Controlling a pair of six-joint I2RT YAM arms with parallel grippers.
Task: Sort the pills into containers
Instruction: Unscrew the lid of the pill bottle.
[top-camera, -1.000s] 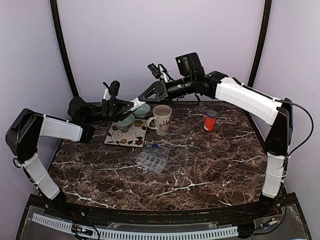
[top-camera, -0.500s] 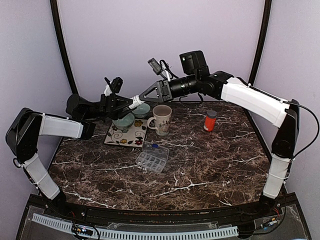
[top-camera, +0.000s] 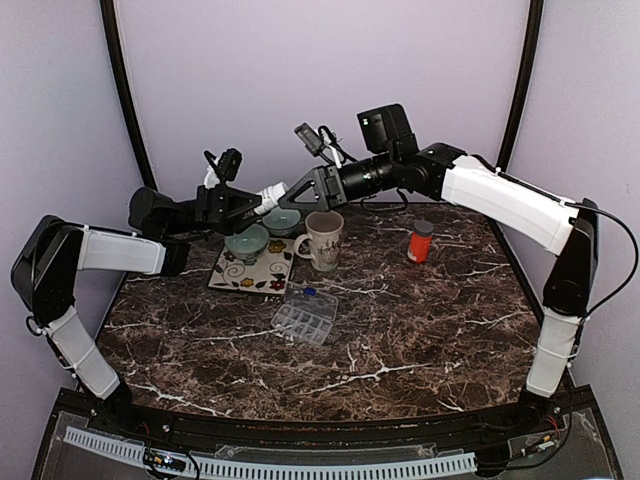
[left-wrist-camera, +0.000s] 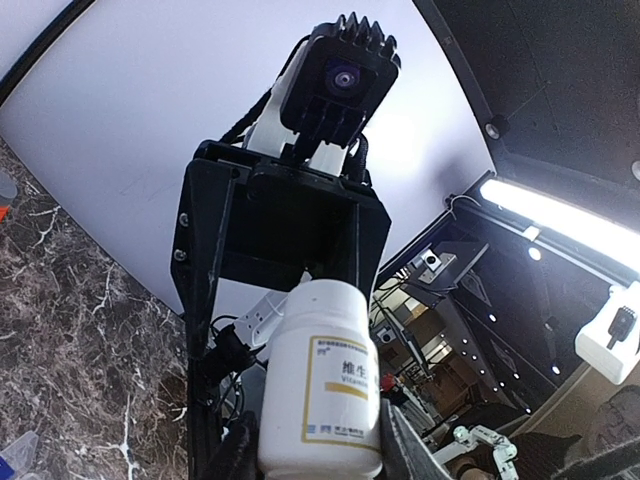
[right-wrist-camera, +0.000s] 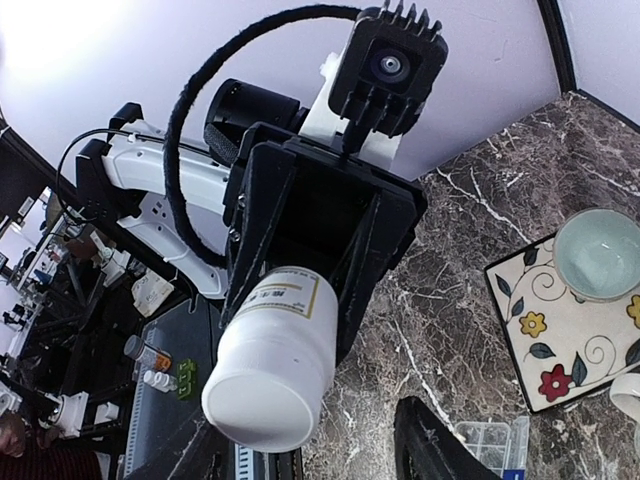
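**Bottle in mid-air, free end aimed at the right jaws**

The white bottle (top-camera: 271, 191) hangs above the desk (top-camera: 420, 330), in the upper centre of the overhead view. The left jaws are clamped round its body, and the left wrist view shows a finger pressed on each side of the label. Its long axis runs nearly level, left to right across the frame, so the free end points straight at the right jaws. Those stand apart, one finger at each lower corner of the right wrist view. The bottle's round end faces the lens beyond them and touches neither finger. I judge the right arm (top-camera: 500, 195) to be the one placed to work on that end, coming in along the same line, while the left arm (top-camera: 120, 255) only holds. I cannot tell for certain whether that end carries a cap.

Beneath the bottle sits the patterned tile (top-camera: 250, 275) with a pale bowl (top-camera: 247, 242) on it, and the mug (top-camera: 325, 240) stands just to its right. The clear pill box (top-camera: 305, 318) lies lower in the frame, well apart from the bottle. The red vial (top-camera: 421, 241) stands off to the right.
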